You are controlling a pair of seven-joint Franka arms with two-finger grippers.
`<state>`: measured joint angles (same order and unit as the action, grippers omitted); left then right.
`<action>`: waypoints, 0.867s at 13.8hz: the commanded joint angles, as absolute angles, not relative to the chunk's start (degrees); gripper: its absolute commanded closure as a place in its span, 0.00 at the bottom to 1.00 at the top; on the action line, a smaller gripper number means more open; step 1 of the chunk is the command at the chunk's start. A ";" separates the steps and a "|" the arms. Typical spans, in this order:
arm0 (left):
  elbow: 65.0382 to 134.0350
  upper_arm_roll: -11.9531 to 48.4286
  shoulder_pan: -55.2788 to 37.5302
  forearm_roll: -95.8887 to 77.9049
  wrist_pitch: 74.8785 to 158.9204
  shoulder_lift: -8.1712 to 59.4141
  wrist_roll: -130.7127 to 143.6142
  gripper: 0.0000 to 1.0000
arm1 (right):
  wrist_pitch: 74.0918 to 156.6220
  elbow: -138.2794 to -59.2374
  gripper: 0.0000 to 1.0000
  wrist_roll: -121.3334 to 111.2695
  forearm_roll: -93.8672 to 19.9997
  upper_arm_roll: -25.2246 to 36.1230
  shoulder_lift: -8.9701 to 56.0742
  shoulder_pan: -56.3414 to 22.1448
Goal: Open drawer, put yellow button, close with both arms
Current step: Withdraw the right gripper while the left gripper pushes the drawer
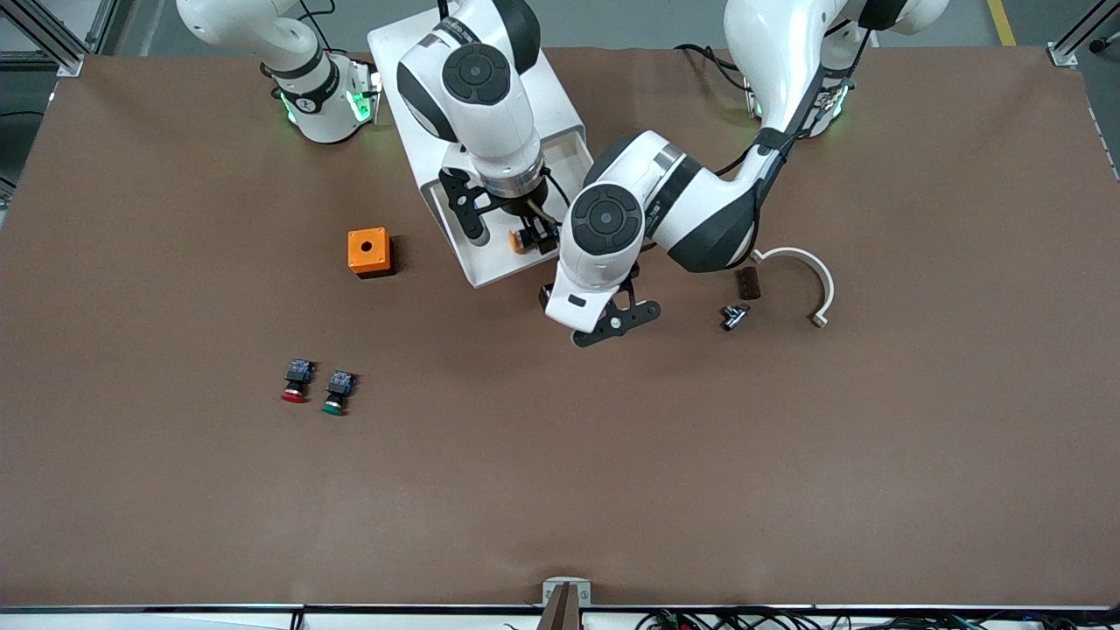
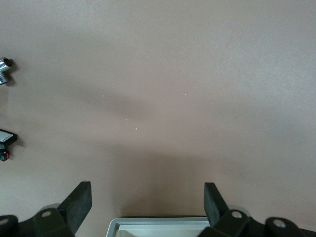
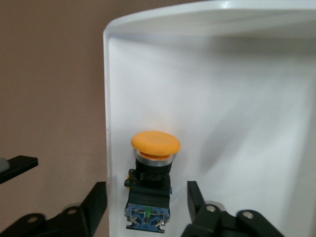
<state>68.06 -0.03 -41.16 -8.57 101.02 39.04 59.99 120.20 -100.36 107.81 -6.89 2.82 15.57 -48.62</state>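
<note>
The top drawer [image 1: 486, 265] of the white cabinet [image 1: 542, 96] stands pulled out toward the front camera. The yellow button [image 1: 522, 240] lies on its side in the white tray [image 3: 237, 98], near the side wall, with its orange-yellow cap [image 3: 154, 143] pointing away from my wrist. My right gripper [image 3: 146, 186] is open over the tray, and its fingers straddle the button's black and blue body without touching it. My left gripper [image 2: 148, 186] is open and empty over the brown table, right at the drawer's front rim [image 2: 158, 223].
An orange box [image 1: 369, 251] sits beside the drawer toward the right arm's end. A red-capped button [image 1: 297, 381] and a green-capped one [image 1: 337, 392] lie nearer the front camera. A brown block [image 1: 747, 283], a small metal part [image 1: 733, 317] and a white curved piece [image 1: 809, 271] lie toward the left arm's end.
</note>
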 commanded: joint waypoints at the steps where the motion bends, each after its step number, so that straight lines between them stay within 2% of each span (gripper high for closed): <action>1: 69.43 0.09 -41.22 -9.75 101.51 37.88 59.41 0.00 | 119.53 -99.41 0.00 106.63 -6.15 3.60 13.72 -47.56; 4: 69.52 0.09 -41.48 -10.63 103.09 38.06 59.76 0.00 | 117.00 -99.14 0.00 96.89 -6.06 3.69 11.78 -43.87; 8: 69.52 0.09 -42.62 -12.22 103.62 38.58 61.52 0.00 | 107.43 -95.20 0.00 80.72 -5.01 4.04 10.37 -37.28; 12: 70.13 0.09 -44.64 -13.01 103.54 38.94 64.24 0.00 | 103.72 -94.66 0.00 64.29 -4.92 4.04 8.35 -29.64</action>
<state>69.19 0.32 -43.33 -12.05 102.78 39.24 62.57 105.71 -94.88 70.91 -5.45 4.88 9.57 -33.15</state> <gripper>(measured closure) 0.000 0.000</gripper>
